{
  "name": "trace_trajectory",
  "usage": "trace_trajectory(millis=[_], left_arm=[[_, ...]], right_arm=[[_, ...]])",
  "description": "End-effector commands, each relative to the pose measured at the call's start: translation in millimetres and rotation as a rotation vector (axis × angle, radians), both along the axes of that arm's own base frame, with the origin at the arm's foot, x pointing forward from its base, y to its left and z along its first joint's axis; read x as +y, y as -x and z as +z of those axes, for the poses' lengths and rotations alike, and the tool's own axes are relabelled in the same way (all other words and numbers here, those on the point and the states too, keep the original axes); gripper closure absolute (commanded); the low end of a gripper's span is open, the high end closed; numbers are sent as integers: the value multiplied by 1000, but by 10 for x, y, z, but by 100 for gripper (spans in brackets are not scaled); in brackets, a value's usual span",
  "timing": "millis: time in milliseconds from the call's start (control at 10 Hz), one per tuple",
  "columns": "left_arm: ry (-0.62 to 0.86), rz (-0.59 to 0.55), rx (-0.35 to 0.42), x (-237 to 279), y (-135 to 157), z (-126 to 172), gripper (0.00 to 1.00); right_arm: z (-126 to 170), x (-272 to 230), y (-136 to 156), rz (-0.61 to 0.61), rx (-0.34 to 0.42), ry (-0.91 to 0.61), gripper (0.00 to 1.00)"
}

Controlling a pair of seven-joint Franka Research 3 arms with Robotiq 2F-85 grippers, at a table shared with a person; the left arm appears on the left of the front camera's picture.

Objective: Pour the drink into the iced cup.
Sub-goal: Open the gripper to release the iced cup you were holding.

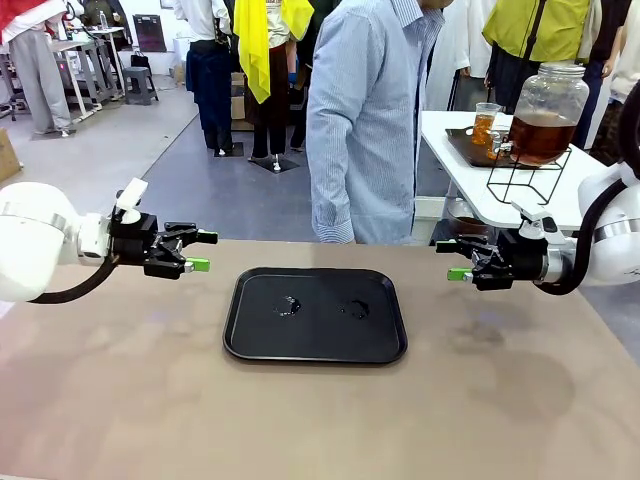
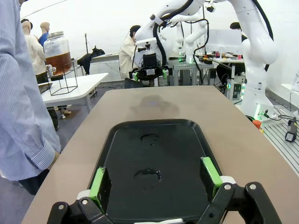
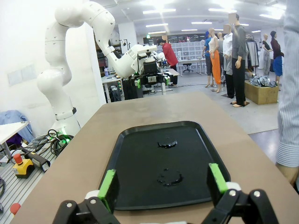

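While the brown table (image 1: 120, 400) carries a flat black rectangular tray (image 1: 315, 345) with two small wet rings between the claws, the left gripper (image 1: 200, 251) and right gripper (image 1: 455, 260) hover at either end of it, both spread wide and holding nothing. The amber-brown drink (image 1: 540, 135) sits in a clear glass dispenser jar on a wire stand on a white side table (image 1: 470, 190), well beyond the right gripper and far from the left.

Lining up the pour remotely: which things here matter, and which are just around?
For the job:
black tray, wet rings
drink in the dispenser jar, side table
left claw, open
right claw, open

Just around:
person at far edge
small glass by the jar
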State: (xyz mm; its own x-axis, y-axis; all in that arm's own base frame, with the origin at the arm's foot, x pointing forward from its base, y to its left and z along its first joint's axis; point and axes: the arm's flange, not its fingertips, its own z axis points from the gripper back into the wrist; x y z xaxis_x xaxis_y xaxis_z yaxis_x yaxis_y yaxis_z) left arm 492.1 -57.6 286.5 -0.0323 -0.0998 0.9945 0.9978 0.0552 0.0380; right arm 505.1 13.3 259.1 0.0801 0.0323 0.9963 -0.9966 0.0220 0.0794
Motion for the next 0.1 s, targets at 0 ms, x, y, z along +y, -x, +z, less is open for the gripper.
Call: trace_trajectory(millis=[0], left_arm=[[8, 12, -1, -18, 2, 19, 0]], right_arm=[[27, 6, -23, 3, -2, 1, 0]])
